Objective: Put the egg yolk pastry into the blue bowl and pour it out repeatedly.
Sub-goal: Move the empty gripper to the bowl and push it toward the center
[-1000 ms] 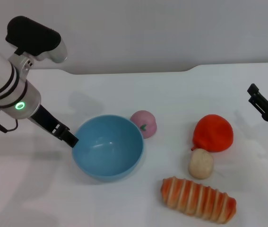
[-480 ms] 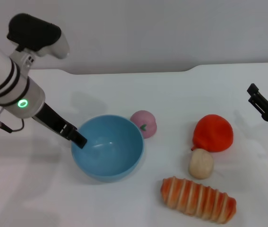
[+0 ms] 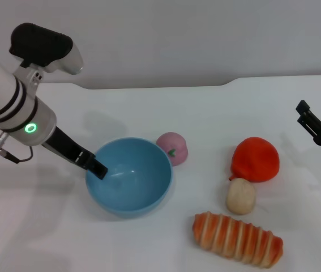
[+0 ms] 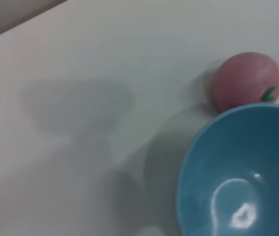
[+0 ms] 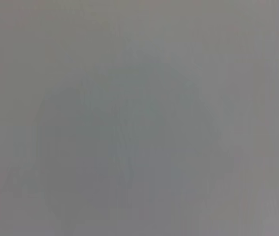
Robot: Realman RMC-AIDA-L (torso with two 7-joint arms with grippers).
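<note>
Since the earlier frames your left gripper has slid from outside the rim of the smooth, glossy light-blue bowl to over its left edge, dark tip now just inside. You cannot tell whether its fingers are spread or closed on the rim. Your right gripper sits parked at the far right, fingers apart, holding nothing.

Your small pale beige, roundish matte egg yolk pastry lies on the white table, well right of the bowl, touching the red pear-shaped fruit behind it and just beside the long orange-striped bread loaf in front. Judge it light, soft and crumbly, not slippery: take it across its widest middle, gently, approaching from the free side.

Head view alone shows pastry, fruit, loaf and both arms. Left wrist view shows only the bowl's gleaming inside, empty, and the pink ball with a green mark touching its rim. Right wrist view shows blank grey.
</note>
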